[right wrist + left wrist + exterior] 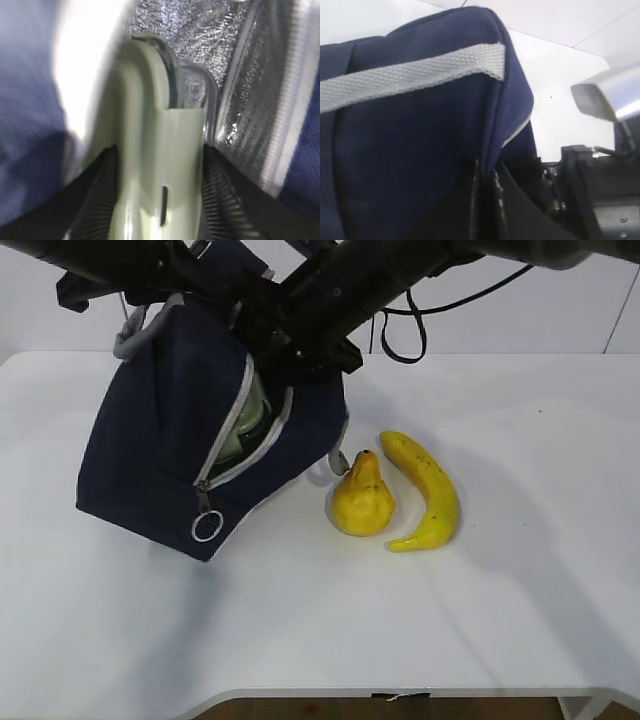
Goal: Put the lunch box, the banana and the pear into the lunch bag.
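Observation:
The navy lunch bag stands tilted on the table's left, its zipper open. My left gripper is shut on a fold of the bag's fabric below the grey handle strap. The sage-green lunch box shows through the opening. In the right wrist view my right gripper is shut on the lunch box, end-on inside the silver foil lining. The pear stands on the table just right of the bag, and the banana lies beside it.
Both black arms come in from the top and meet at the top of the bag. The zipper's ring pull hangs at the bag's lower front. The white table reaches to the front edge, with bare surface to the right of the banana.

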Motion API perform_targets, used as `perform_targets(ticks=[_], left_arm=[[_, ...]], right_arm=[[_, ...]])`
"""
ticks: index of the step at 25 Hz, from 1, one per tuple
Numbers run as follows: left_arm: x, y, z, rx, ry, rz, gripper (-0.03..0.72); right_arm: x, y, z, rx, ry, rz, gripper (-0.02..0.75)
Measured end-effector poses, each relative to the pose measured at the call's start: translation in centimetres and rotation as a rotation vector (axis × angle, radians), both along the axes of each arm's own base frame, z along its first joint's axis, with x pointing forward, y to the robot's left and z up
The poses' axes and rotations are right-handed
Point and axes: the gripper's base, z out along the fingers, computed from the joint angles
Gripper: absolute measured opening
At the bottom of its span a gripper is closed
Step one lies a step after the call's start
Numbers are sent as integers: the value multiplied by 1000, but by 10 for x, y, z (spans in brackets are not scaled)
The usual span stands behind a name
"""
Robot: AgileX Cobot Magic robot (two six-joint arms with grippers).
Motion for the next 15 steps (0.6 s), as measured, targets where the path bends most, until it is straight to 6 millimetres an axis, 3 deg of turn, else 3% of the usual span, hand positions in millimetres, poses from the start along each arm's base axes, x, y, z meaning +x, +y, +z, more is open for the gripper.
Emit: perform_targets(ticks=[15], left_arm=[[1,-2,2,-58,3,23,-4]], right_arm=[[7,6,4,65,-126,6,396]])
